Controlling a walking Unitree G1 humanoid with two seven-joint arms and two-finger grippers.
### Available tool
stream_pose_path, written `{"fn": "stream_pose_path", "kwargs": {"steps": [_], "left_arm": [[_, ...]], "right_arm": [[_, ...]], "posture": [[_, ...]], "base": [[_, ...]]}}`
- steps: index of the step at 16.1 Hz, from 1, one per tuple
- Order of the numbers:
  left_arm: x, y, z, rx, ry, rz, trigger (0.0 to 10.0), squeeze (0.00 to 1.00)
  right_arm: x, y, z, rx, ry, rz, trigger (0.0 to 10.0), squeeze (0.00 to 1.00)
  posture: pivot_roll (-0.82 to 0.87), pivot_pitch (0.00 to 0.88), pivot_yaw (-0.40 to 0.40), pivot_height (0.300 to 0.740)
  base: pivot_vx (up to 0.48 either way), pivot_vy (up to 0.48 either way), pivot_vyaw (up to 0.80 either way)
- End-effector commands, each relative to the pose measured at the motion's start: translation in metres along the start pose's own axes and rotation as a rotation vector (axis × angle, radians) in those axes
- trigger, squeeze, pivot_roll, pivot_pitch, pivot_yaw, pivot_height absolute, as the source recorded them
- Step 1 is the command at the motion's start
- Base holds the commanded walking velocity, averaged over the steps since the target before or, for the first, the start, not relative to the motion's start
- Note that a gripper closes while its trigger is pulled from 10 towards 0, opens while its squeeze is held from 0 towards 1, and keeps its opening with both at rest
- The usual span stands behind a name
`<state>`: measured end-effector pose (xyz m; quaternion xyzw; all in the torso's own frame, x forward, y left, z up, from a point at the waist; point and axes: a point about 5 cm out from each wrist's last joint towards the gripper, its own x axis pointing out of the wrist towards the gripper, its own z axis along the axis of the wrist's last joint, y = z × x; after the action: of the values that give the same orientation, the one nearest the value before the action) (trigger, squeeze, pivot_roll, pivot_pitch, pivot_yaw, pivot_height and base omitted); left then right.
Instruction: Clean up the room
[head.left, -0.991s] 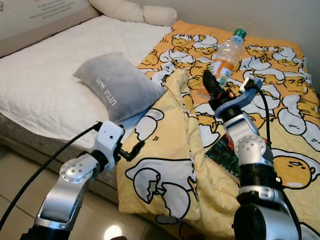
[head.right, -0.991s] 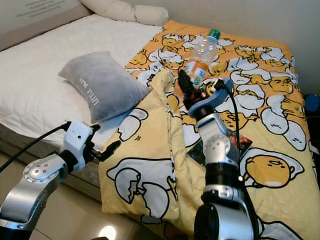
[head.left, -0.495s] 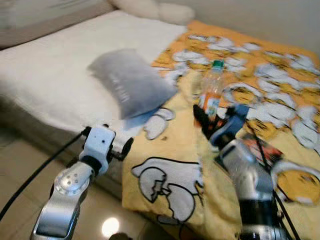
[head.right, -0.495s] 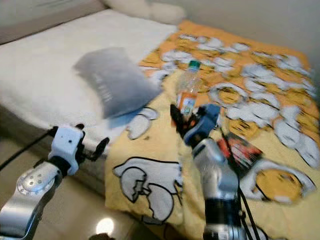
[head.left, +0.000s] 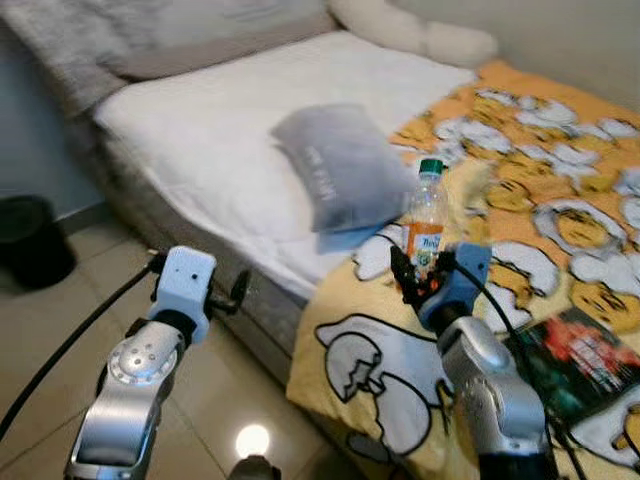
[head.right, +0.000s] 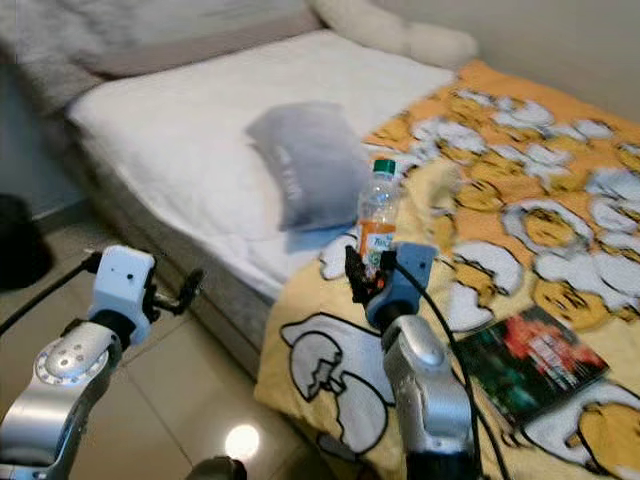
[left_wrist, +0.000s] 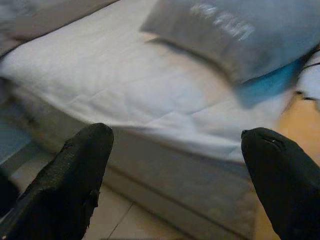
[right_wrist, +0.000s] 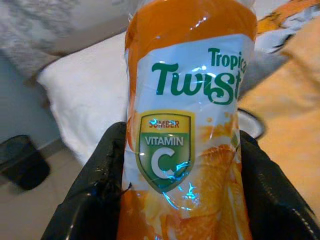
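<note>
My right gripper (head.left: 412, 280) is shut on a plastic drink bottle (head.left: 426, 222) with a green cap and an orange label. It holds the bottle upright above the yellow patterned blanket (head.left: 520, 200). In the right wrist view the bottle (right_wrist: 187, 120) sits between both black fingers (right_wrist: 95, 185), the orange label around its lower part. My left gripper (head.left: 240, 295) is open, held over the tiled floor beside the bed's edge. In the left wrist view its fingertips (left_wrist: 75, 175) stand wide apart, facing the mattress side.
A grey pillow (head.left: 340, 165) lies on the white mattress (head.left: 220, 110). A dark book or packet (head.left: 580, 360) rests on the blanket at the right. A black bin (head.left: 35, 240) stands on the floor at the left. White pillows (head.left: 420, 35) lie at the bed's head.
The bottle, already held higher up and tilted a second ago, is now lowered and upright in my right gripper. The camera has swung left, bringing the floor and black bin into view.
</note>
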<state>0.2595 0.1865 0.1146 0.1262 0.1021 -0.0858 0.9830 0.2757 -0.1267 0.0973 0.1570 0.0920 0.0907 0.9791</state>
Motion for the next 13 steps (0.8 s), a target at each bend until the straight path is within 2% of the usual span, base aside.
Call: {"fn": "stream_pose_path", "kwargs": {"steps": [1, 2, 4, 6, 8, 9, 10, 11, 12, 13], "left_arm": [[0.002, -0.001, 0.003, 0.000, -0.001, 0.004, 10.0, 0.00], [0.003, -0.006, 0.003, 0.011, 0.007, -0.022, 10.0, 0.00], [0.006, 0.002, 0.008, 0.019, -0.019, -0.004, 10.0, 0.00], [0.010, 0.002, 0.006, 0.020, -0.010, 0.005, 10.0, 0.00], [0.010, -0.005, 0.010, 0.024, -0.028, -0.014, 10.0, 0.00], [0.009, -0.003, 0.017, 0.010, -0.041, -0.027, 10.0, 0.00], [0.011, 0.003, 0.016, 0.008, -0.043, 0.011, 10.0, 0.00], [0.011, 0.004, 0.016, 0.018, -0.046, 0.006, 10.0, 0.00], [0.012, 0.006, 0.017, 0.002, -0.060, 0.008, 10.0, 0.00], [0.012, 0.004, 0.017, -0.012, -0.064, 0.016, 10.0, 0.00]], "right_arm": [[-0.002, -0.005, -0.001, 0.019, 0.010, -0.017, 10.0, 0.00], [-0.001, -0.011, -0.001, 0.034, 0.019, -0.046, 10.0, 0.00], [0.003, -0.003, 0.005, 0.086, 0.015, -0.039, 10.0, 0.00], [0.004, 0.002, -0.003, 0.030, 0.046, -0.005, 10.0, 0.00], [0.010, -0.006, -0.007, 0.041, 0.054, -0.039, 10.0, 0.00], [0.010, -0.003, -0.001, 0.088, 0.040, -0.061, 10.0, 0.00], [0.012, 0.008, -0.005, 0.063, 0.072, 0.001, 10.0, 0.00], [0.011, 0.007, -0.004, 0.035, 0.075, 0.001, 10.0, 0.00], [0.009, 0.000, -0.002, 0.049, 0.063, -0.018, 10.0, 0.00], [0.009, -0.006, 0.000, 0.024, 0.074, -0.010, 10.0, 0.00]], "posture": [[0.07, 0.000, -0.013, 0.740], [0.08, 0.000, -0.031, 0.740], [0.06, 0.000, -0.025, 0.740], [0.08, 0.000, 0.001, 0.740], [0.09, 0.000, -0.004, 0.740], [0.09, 0.000, -0.004, 0.740], [0.09, 0.000, -0.008, 0.740], [0.08, 0.000, -0.011, 0.740], [0.07, 0.000, -0.005, 0.740], [0.08, 0.000, 0.004, 0.740]], "base": [[0.000, 0.000, 0.80], [0.000, 0.000, 0.80], [0.000, 0.000, 0.80], [0.000, 0.000, 0.80], [0.000, 0.000, 0.80], [0.000, 0.000, 0.80], [0.000, 0.000, 0.80], [0.000, 0.000, 0.80], [0.000, 0.000, 0.80], [0.000, 0.000, 0.80]]}}
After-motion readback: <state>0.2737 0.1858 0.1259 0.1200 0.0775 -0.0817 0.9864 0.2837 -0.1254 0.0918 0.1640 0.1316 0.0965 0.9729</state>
